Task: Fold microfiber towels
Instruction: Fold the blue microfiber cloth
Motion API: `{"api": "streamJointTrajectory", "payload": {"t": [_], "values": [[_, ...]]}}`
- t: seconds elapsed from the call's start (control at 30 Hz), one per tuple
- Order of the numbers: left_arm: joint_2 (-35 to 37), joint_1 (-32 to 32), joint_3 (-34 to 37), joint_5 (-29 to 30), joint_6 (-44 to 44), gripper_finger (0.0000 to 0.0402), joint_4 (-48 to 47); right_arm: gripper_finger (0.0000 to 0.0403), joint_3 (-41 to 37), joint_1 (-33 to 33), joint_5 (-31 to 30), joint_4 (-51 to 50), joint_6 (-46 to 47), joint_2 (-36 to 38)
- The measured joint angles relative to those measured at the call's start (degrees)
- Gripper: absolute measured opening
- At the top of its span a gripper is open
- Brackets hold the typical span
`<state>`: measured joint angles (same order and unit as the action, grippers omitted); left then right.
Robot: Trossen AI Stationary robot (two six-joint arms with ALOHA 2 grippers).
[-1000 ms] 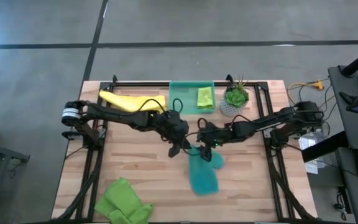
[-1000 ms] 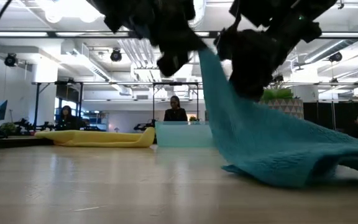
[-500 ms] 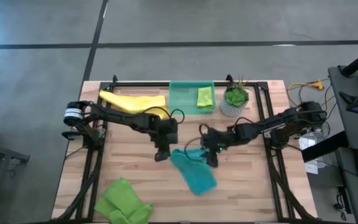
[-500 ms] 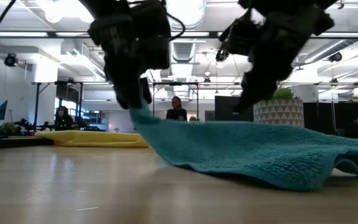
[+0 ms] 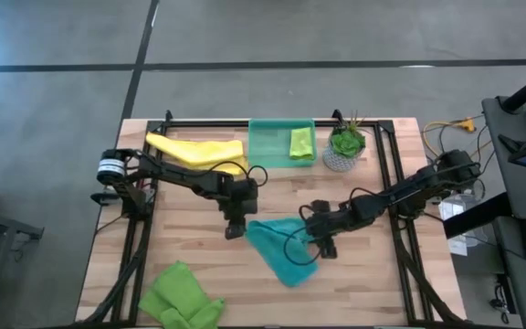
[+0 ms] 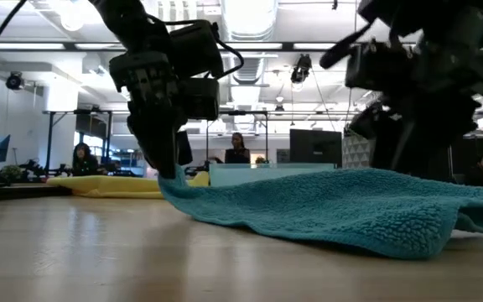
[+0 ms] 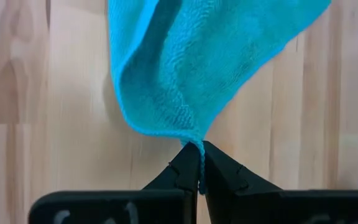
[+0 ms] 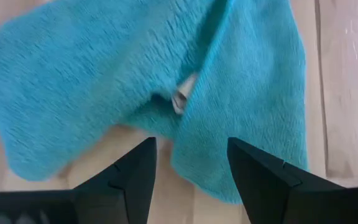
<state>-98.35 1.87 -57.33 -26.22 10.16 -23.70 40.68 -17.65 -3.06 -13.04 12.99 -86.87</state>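
Item, teal-blue towel (image 5: 279,249), lying rumpled just in front of the green tray (image 5: 270,142): my left gripper (image 5: 236,228) pinched one corner, right gripper (image 5: 326,247) hovered spread above it; I judged pulling the corner taut, low, would flatten it.

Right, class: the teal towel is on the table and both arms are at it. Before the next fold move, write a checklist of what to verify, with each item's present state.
1. Left gripper shut on a corner of the teal towel: ok.
2. Right gripper holds the towel: not ok, its fingers stand open with the cloth beyond them.
3. Towel lies flat: not ok, it is creased and bunched.
4. Towel apart from the lime green towels at the front edge: ok.
5. Yellow towel out of the way: ok, behind the left arm.
6. Right gripper lined up on a corner: cannot tell.
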Motion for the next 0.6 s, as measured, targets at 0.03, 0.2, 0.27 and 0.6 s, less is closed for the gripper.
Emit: {"api": "streamJointTrajectory", "payload": {"t": [0.03,0.2,0.27,0.6], "values": [[0.0,0.0,0.0,0.0,0.0,0.0,0.3,0.0194,-0.5,0.0,0.0,0.0,0.2,0.0],[0.0,0.0,0.0,0.0,1.1,0.0,3.2,0.0192,-1.5,0.0,-0.1,0.4,0.1,-1.7],[0.0,0.0,0.0,0.0,1.6,0.0,4.4,0.0186,-1.4,0.0,0.0,0.3,0.0,-3.2],[0.0,0.0,0.2,0.0,1.6,0.0,4.1,0.0033,3.9,-0.3,-0.1,-5.3,2.0,-3.5]]}}
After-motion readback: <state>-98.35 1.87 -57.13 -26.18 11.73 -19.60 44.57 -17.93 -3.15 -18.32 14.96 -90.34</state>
